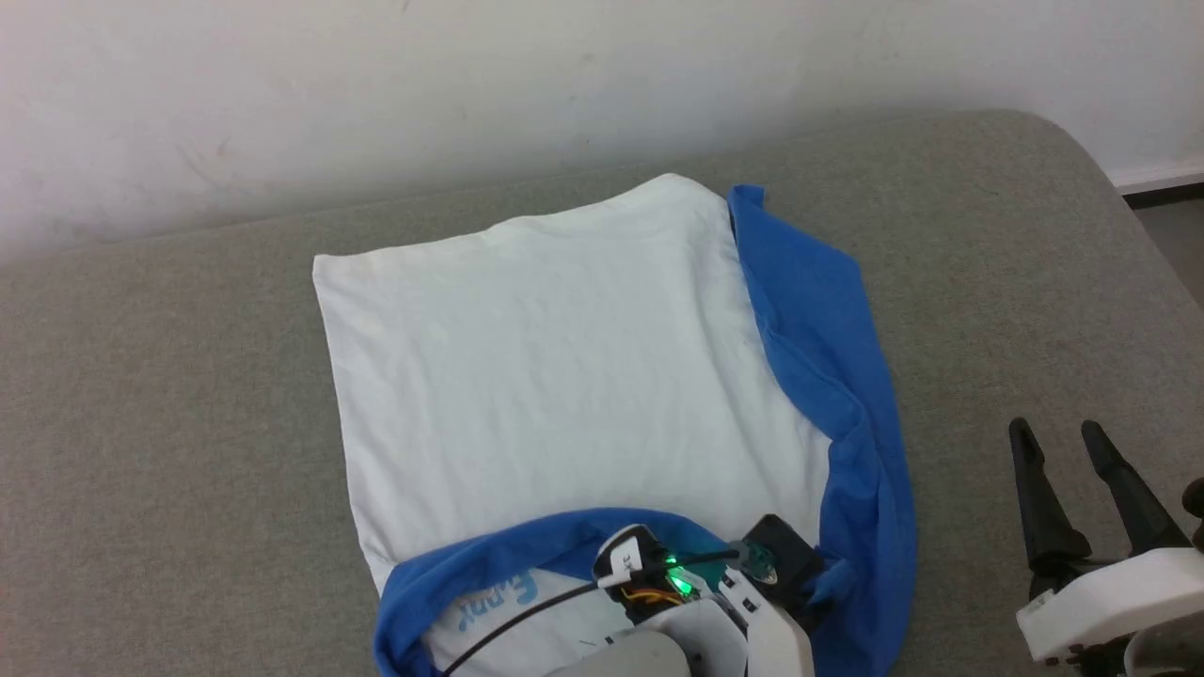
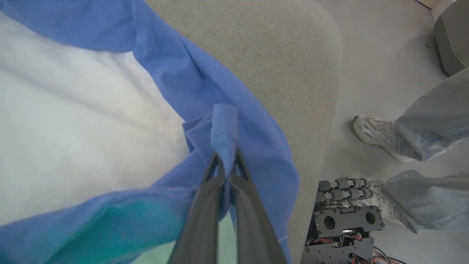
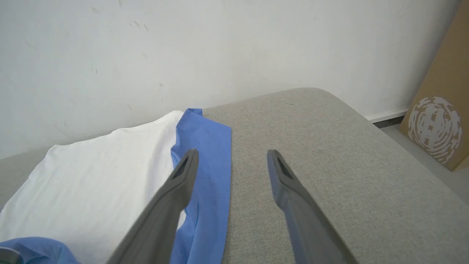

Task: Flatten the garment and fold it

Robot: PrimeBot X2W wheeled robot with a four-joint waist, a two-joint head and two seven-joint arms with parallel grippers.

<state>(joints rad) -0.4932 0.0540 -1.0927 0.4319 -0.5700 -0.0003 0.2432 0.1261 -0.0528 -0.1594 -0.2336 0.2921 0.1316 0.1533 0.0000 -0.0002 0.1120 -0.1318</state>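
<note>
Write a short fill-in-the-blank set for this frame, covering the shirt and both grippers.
1. The left gripper, with two long dark fingers, is shut on a fold of the sleeve of the soft long-sleeved shirt, and that sleeve is coloured ____.
2. The right gripper holds nothing and its jaws stand ____.
3. The shirt's plain body is coloured ____.
4. In the head view, the right gripper is above the grey fabric surface, on the shirt's ____ side.

Missing words: blue; open; white; right.

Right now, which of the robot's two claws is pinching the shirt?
The left gripper: it is shut on a bunched blue sleeve of the garment. The right gripper stands open over the grey cushion, holding nothing.
</note>
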